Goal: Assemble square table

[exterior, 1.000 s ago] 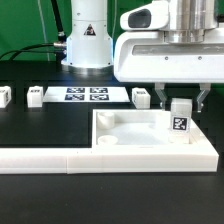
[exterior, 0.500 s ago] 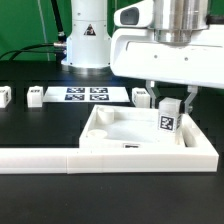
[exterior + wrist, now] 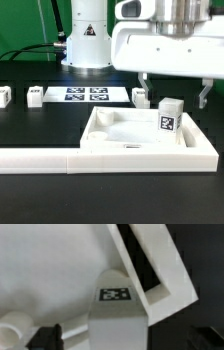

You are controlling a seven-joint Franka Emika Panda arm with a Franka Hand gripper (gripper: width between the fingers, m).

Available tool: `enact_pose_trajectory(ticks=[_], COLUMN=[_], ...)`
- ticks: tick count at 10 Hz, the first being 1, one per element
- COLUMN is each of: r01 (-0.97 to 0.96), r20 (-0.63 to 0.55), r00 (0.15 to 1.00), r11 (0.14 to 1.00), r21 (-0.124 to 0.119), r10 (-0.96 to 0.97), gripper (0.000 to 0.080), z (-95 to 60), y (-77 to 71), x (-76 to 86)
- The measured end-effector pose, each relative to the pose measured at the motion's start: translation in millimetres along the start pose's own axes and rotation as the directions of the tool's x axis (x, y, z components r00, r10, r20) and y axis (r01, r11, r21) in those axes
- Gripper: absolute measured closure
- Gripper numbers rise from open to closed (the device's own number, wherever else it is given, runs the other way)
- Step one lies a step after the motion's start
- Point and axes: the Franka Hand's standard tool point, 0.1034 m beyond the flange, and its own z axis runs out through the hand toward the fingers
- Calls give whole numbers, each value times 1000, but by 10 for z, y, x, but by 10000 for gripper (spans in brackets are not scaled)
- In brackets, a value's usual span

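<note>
- Your two-finger gripper (image 3: 175,99) hangs with its jaws spread wide, and it grips nothing.
- The small white block leg (image 3: 171,120) (image 3: 115,303) with a black-and-white tag stands upright between the fingers, clear of both.
- It sits inside the white plastic square tray-like tabletop (image 3: 120,143), in a corner on the exterior view's right.
- Another white block leg (image 3: 140,97) lies on the black table (image 3: 40,125) behind the tray.
</note>
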Motion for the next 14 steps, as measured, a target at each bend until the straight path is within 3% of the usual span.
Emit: enact_pose_trajectory(ticks=[3,5,11,14], r01=[172,171,245,485], r20=[39,35,27,94], r00=[984,985,969,870], r11=[985,985,969,875], r21=[2,5,5,17], r10=[-172,-171,-245,-484], gripper=[151,150,150,150], z=[-158,-226,-180,-164], y=[125,107,111,286], x=[11,7,-9,-136])
